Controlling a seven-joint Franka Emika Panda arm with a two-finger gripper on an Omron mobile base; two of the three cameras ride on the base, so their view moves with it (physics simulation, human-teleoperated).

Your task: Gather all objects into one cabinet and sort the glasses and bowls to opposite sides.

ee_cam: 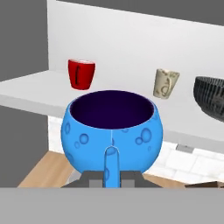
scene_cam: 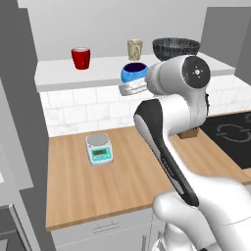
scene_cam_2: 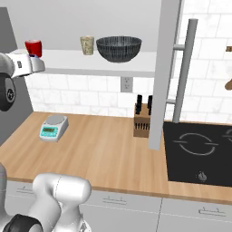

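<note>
1. The step in hand, as I judge it, is carrying the small blue mug [ee_cam: 111, 131] to the cabinet shelf [scene_cam: 59, 71], where the other three vessels already stand.

2. The gripper [ee_cam: 111, 164] has its fingers [ee_cam: 111, 159] drawn narrow and pinched on the mug's handle; in the hand view the handle rises against the outer wall, and the mug hangs upright in front of the camera.

3. In the left base view the blue mug sits at the front edge of the shelf, between the red cup [scene_cam: 81, 58] and the large dark bowl [scene_cam: 175, 49]. Whether its base touches the board or hovers just above it I cannot tell.

4. On the shelf the red cup stands to the left, the beige cup [scene_cam: 135, 49] near the middle and toward the back, and the dark bowl to the right, all upright.

5. The next move calls for keeping the blue mug away from the dark bowl, between the red cup and the beige cup, so the bowl has one side and the cups the other.

6. That spot is beside the beige cup, so the mug needs to stay clear of it.

7. Then the mug wants setting down flat, well inside the shelf edge, before the fingers let go.

8. The kitchen scale [scene_cam: 100, 149] rests on the wooden tabletop [scene_cam: 73, 191] below, apart from all this.
</note>
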